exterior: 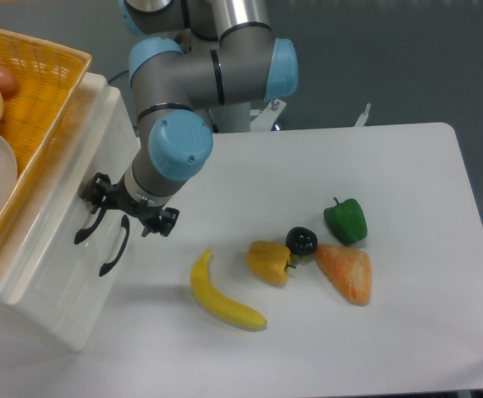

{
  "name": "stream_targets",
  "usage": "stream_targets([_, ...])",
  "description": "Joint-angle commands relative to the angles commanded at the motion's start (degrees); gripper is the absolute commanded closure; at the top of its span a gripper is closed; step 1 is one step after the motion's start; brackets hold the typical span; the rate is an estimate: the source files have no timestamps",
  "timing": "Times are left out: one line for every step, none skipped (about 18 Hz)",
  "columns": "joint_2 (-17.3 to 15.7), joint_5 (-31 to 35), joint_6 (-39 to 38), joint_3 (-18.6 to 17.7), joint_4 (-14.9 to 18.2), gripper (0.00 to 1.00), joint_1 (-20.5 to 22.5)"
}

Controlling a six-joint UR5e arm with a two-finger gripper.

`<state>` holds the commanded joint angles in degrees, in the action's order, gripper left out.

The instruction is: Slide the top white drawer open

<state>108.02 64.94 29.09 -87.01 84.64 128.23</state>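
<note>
The white cabinet [55,274] stands at the left, its front facing right. The top white drawer [75,178] carries a curved black handle [87,226]; the lower drawer has an identical handle [114,246]. Both drawer fronts look flush with the cabinet. My gripper [129,209] hangs from the blue-and-grey arm right in front of the cabinet face, just above both handles. Its black fingers [99,191] stand spread apart and hold nothing. The left finger is next to the upper end of the top drawer's handle; I cannot tell whether they touch.
A yellow woven basket [51,75] with a white plate and fruit sits on top of the cabinet. On the table lie a banana [222,297], a yellow pepper [269,262], a black round object [301,241], a green pepper [346,220] and an orange slice-shaped item [348,272].
</note>
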Motion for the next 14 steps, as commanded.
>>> stream_targets([0.0, 0.3, 0.0, 0.1, 0.0, 0.0, 0.0])
stream_targets([0.1, 0.3, 0.0, 0.1, 0.0, 0.0, 0.0])
stream_targets([0.1, 0.3, 0.0, 0.1, 0.0, 0.0, 0.0])
stream_targets([0.1, 0.4, 0.0, 0.2, 0.0, 0.0, 0.1])
stream_targets([0.1, 0.4, 0.0, 0.2, 0.0, 0.0, 0.1])
stream_targets([0.1, 0.4, 0.0, 0.3, 0.0, 0.0, 0.2])
stream_targets([0.1, 0.4, 0.0, 0.3, 0.0, 0.0, 0.3])
stream_targets([0.1, 0.4, 0.0, 0.3, 0.0, 0.0, 0.4])
stream_targets([0.1, 0.7, 0.0, 0.4, 0.0, 0.0, 0.4])
stream_targets([0.2, 0.7, 0.0, 0.7, 0.0, 0.0, 0.4])
stream_targets([0.2, 0.7, 0.1, 0.8, 0.0, 0.0, 0.4])
stream_targets([0.4, 0.7, 0.1, 0.9, -0.1, 0.0, 0.4])
stream_targets([0.5, 0.8, 0.1, 1.0, -0.1, 0.0, 0.4])
stream_targets([0.6, 0.8, 0.1, 1.2, -0.1, 0.0, 0.5])
